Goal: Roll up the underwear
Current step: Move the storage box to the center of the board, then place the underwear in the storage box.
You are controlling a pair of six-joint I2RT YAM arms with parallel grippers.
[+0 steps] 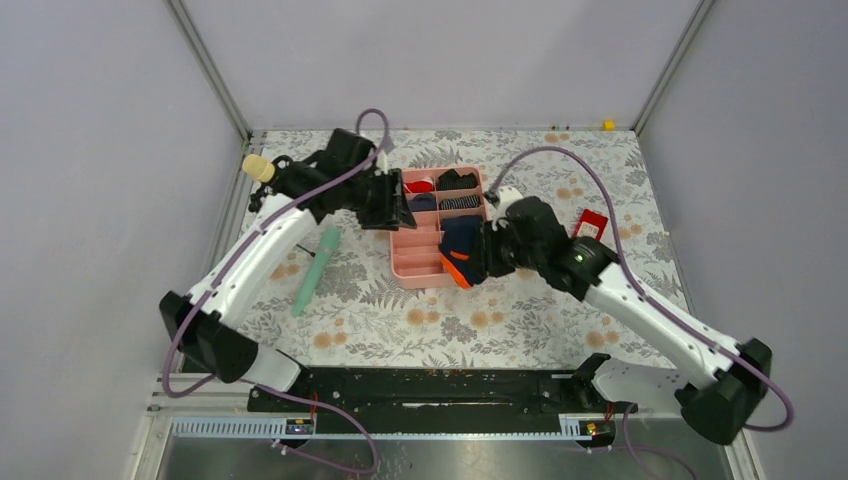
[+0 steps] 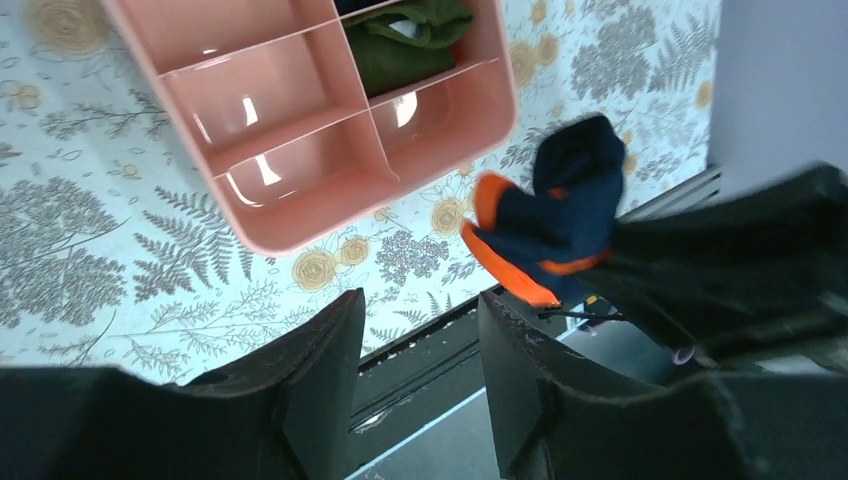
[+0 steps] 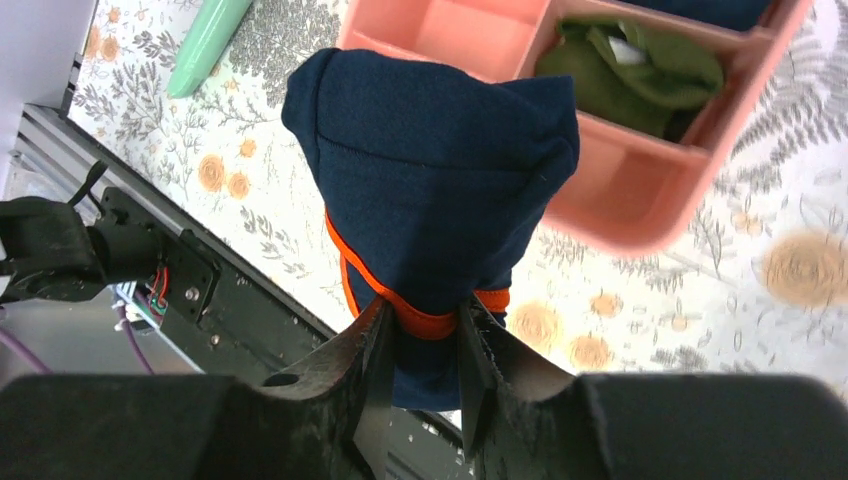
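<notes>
Bench (image 1: 500,330): patterned cloth, lying below both my claws.

Pink tray (image 1: 415,268): just ahead of my right claw (image 3: 420,335) and just past the tips of my left claw (image 2: 420,310). The compartments nearest the right claw show bare bottoms. The next one on holds an olive-green garment (image 3: 640,75), and those farther off hold small dark and red bundles.

Underwear (image 3: 430,170): between the fingers of my right claw, which is clamped on it near the orange waistband. The cloth stands out beyond the tips as one compact navy lump, lifted off the bench beside the tray's near corner. No loose flaps hang down, as far as I can see.

Left claw: fingers apart, nothing between them, well off to the left of the right claw at the tray's other side.

Mint-green tube (image 1: 315,270): on the bench, well left of the right claw.

Status, my judgement: rolling looks essentially done, since the garment is one bundle. What is left is to set it down, likely into a bare compartment, and let go without it springing open.
</notes>
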